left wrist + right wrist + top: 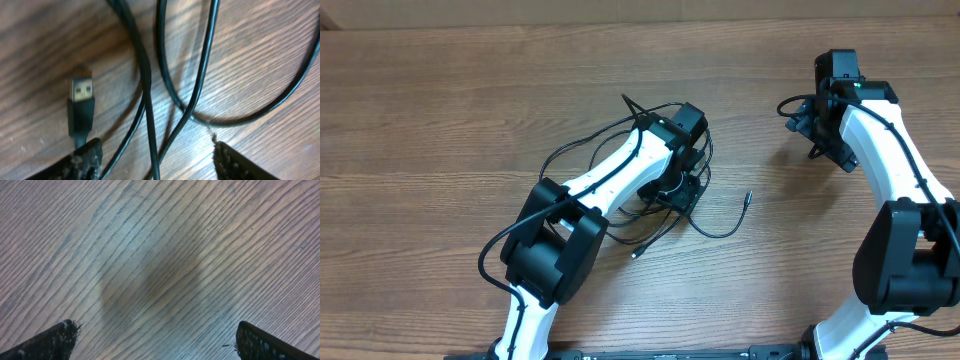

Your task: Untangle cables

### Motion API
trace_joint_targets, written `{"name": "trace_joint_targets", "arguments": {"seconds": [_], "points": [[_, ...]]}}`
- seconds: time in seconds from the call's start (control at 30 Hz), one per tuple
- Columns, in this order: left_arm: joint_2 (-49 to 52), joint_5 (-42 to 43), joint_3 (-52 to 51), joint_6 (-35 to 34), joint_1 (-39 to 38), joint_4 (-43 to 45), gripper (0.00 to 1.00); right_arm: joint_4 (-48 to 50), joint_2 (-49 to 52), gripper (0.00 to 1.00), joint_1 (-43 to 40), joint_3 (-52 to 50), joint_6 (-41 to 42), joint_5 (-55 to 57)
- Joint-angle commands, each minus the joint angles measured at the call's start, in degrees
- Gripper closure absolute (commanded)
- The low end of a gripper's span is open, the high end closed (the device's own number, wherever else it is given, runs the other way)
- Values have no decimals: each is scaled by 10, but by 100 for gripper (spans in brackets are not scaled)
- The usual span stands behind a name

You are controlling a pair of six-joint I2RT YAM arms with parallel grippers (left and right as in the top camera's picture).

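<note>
Closest to the overhead lens is the left arm (610,175), its black elbow low in the view and its white forearm slanting up toward the middle of the table (420,120). The table is brown wood-grain board, with the grain running across from side to side. A paler band (620,10) runs along its far edge; what it is cannot be told.

The left gripper (155,160) hangs low over the cables (145,75), which lie in loose black loops on the wood around and under the wrist, near the middle of the table. In the wrist view its jaws stand spread. The two fingertips (82,159) sit at either side of the bottom edge, and strands run on the wood between them, pinched by neither. A flat USB plug (81,95) lies on the board just beyond the left-hand fingertip, metal end pointing away. From overhead, one strand trails out to the right of the heap and ends in a small plug (747,197).

At the right, the right arm (885,140) reaches up the table's side, well apart from the cables. The right gripper (155,340) has its jaws spread wide over bare wood, which carries a soft dark shadow.
</note>
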Motion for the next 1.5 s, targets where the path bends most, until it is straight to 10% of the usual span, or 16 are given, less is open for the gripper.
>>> {"name": "trace_joint_targets", "arguments": {"seconds": [0.0,1.13,1.27,1.47], "points": [[-7,17,-2,-20,17,20,25,3,-5,0,0,-1,4,6],[-7,-70,-55,-32,45,-39,60,3,-5,0,0,-1,4,6],[-7,-154,-74,-42,45,-35,83,3,-5,0,0,-1,4,6],[-7,-335,-74,-143,59,-63,72,3,-5,0,0,-1,4,6]]}}
